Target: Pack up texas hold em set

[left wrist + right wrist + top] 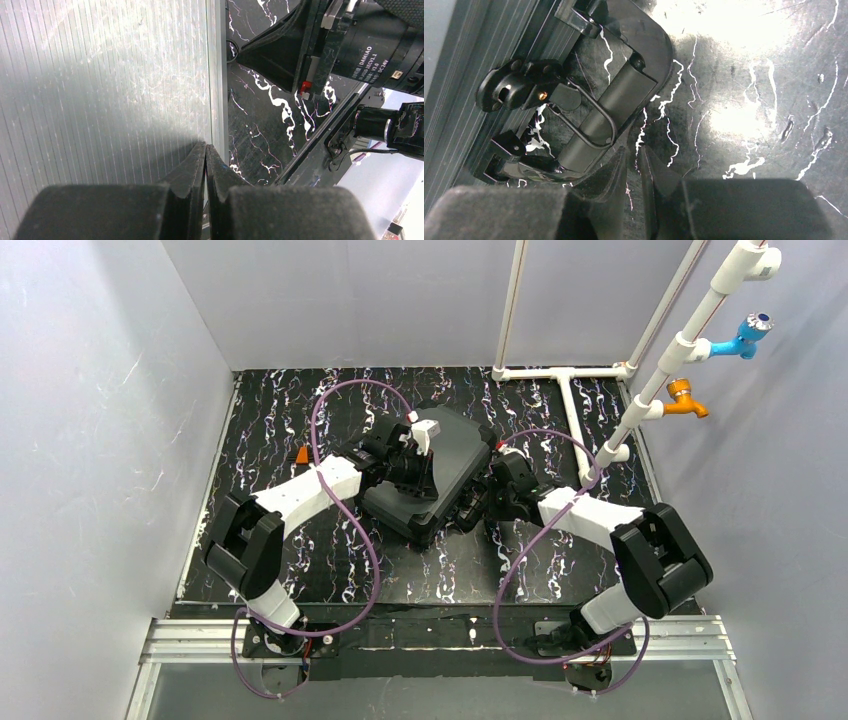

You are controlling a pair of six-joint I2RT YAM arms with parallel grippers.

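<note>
The black case (455, 455) of the hold'em set lies closed on the dark marbled table, turned at an angle. My left gripper (415, 475) rests over its lid near the front edge. In the left wrist view it (206, 147) is shut and empty above the ribbed lid (100, 90). My right gripper (478, 502) is at the case's right side. In the right wrist view it (633, 152) is almost shut and empty, just beside the case's handle (616, 107) and a latch (519, 90). Chips, cards and dice are out of view.
A small orange-red piece (301, 454) lies on the table left of the case. White pipes (565, 390) lie at the back right, with blue (745, 337) and orange (685, 398) taps on a slanted pipe. Grey walls close in the table.
</note>
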